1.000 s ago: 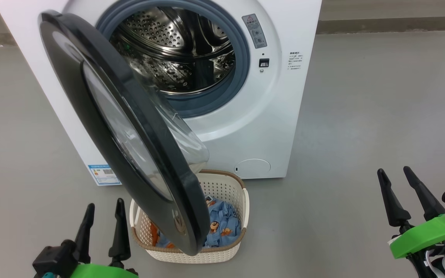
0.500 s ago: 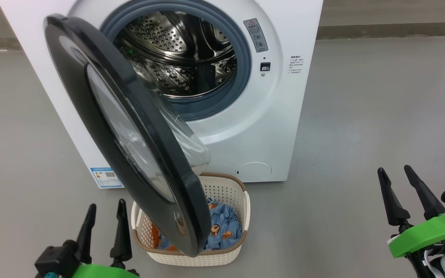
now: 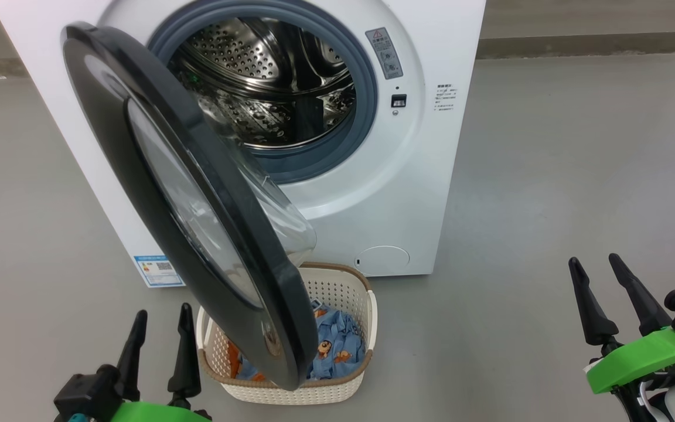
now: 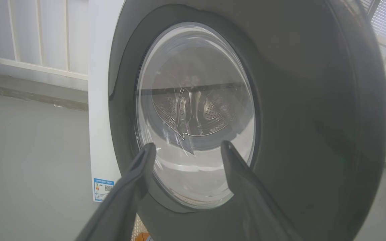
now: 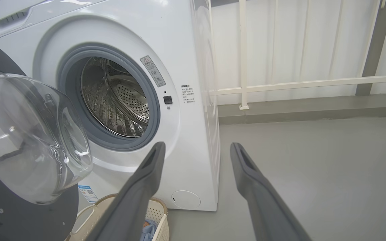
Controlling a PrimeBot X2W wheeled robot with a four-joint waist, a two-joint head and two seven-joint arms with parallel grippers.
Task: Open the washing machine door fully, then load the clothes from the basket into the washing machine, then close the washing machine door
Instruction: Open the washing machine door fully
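You are only at the start of this job. The washing machine door point(image 3: 197, 199) stands partly open. It sticks out from the washing machine point(image 3: 408, 176) and hangs right over the basket point(image 3: 337, 290). I think you need to push it back more before step one is done.

The clothes point(image 3: 337, 340) are all in the basket, which sits on the floor point(image 3: 548, 176) just in front of the machine. The drum point(image 3: 267, 88) looks empty. So the loading and the closing are both left to do.

Your left claw point(image 3: 162, 310) is open and holds nothing. It is low down, near the outer face of the door. Your right claw point(image 3: 593, 259) is open and empty too, well off to the right over bare floor.

The door is round, black and shiny, with a clear bowl of glass point(image 3: 279, 217) bulging from its inner side. The drum is shiny metal full of little holes, with a grey rubber ring point(image 3: 367, 105) around it. The machine is a big white box. The basket is cream plastic with holes and a brown rim. The clothes look soft, crumpled and blue, with little bears on them.
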